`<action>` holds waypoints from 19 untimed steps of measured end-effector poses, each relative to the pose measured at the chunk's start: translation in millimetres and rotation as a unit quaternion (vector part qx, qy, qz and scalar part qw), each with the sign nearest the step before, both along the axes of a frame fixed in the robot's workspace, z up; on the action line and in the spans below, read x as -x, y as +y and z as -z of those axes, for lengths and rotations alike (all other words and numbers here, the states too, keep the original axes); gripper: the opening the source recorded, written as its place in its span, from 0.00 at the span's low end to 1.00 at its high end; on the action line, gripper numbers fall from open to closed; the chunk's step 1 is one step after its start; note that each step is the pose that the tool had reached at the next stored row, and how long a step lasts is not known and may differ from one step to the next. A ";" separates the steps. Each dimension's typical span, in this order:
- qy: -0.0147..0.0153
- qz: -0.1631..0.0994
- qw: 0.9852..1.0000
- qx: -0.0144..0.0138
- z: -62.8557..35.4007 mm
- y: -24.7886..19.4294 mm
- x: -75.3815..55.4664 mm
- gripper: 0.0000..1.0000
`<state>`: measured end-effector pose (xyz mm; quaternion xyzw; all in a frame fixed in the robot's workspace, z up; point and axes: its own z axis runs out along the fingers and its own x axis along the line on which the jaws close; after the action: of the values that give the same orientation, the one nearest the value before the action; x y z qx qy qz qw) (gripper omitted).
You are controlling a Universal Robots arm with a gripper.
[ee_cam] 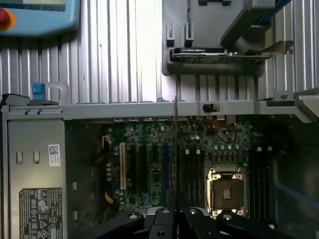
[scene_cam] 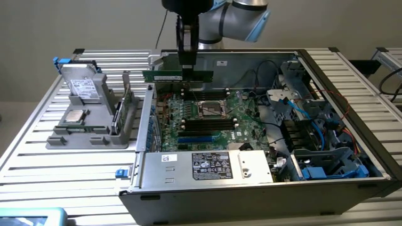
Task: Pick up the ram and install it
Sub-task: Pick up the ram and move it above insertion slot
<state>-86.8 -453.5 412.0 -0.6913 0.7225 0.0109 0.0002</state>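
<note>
The end effector (scene_cam: 187, 66) is closed narrowly on the ram (scene_cam: 164, 76), pinching the green stick near the middle of its upper edge so that it hangs level, long edge down, in the air above the open computer case (scene_cam: 251, 195). It sits over the far part of the motherboard (scene_cam: 234, 101), above the black memory slots (scene_cam: 199, 93) beside the processor socket (scene_cam: 212, 108), not touching them. In the wrist view the ram (ee_cam: 175, 149) appears edge-on as a thin line running out from the end effector (ee_cam: 175, 215) over the board. A grey parts holder (scene_cam: 82, 136) rests on the tabletop (scene_cam: 37, 155) just beside the case.
</note>
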 end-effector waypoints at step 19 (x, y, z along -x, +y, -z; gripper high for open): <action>-0.002 0.000 1.000 0.000 17.1 35.4 -56.0 0.13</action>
<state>-30.7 -418.1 394.9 -0.6916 0.7222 0.0091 0.0018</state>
